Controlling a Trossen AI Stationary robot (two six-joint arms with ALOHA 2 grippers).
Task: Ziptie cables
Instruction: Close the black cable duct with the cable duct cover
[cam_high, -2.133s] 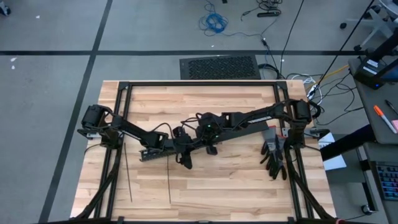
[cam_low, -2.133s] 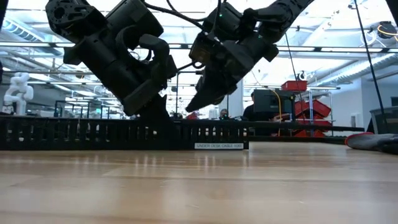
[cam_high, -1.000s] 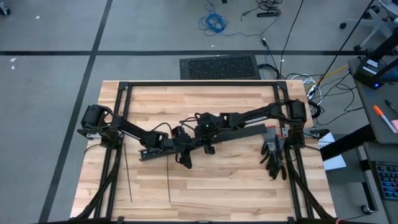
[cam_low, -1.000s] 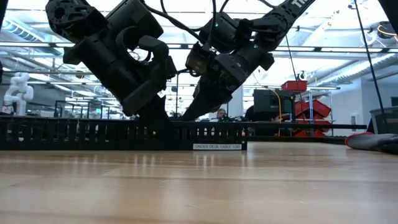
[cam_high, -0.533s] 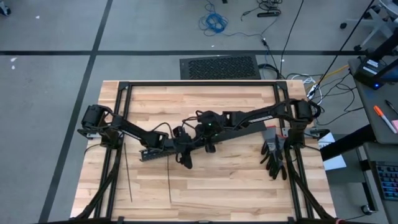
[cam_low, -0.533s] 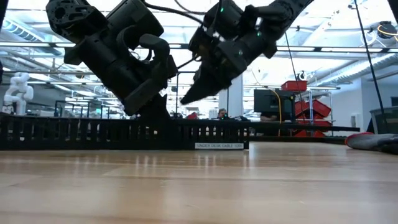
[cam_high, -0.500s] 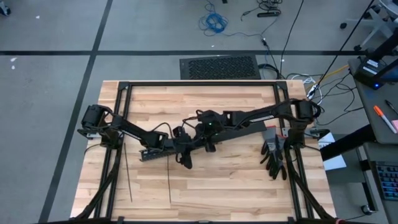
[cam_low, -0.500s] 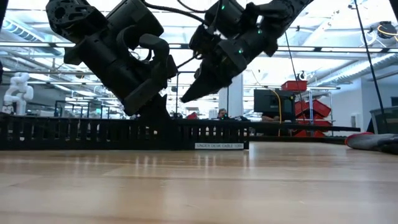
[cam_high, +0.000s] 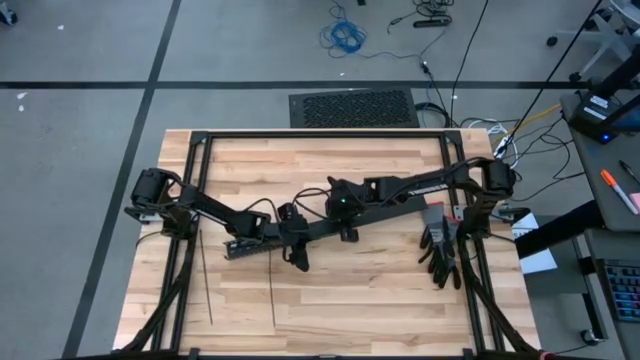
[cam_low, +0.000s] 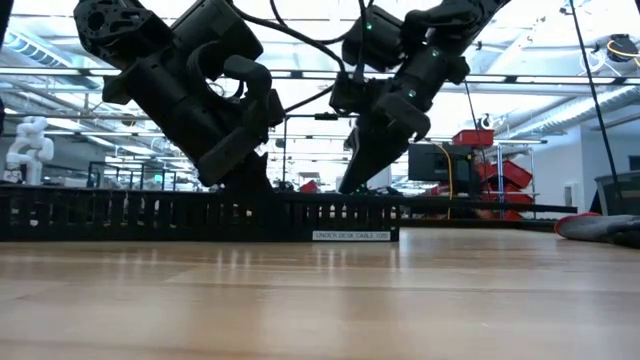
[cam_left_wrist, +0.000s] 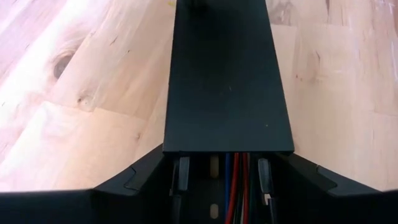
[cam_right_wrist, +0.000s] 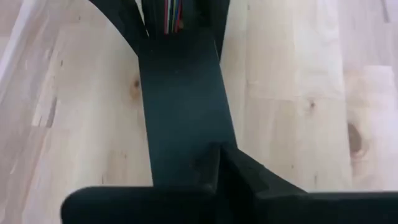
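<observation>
The thin red, blue and grey cables (cam_left_wrist: 235, 186) lie inside the long black slotted duct (cam_low: 200, 215), untied. The left gripper (cam_high: 297, 240) is clamped on the duct; the right gripper (cam_high: 346, 228), fingers together, hovers over its flat black lid (cam_left_wrist: 227, 74). Two thin dark plastic zipties (cam_high: 207, 280) lie untouched, well apart.

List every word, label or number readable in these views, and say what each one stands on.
"UNDER DESK CABLE ..." – small white label on the side of the long black slotted cable duct, low view; the last characters are too blurred to read.
No other text can be read in the high view or either wrist view.
</observation>
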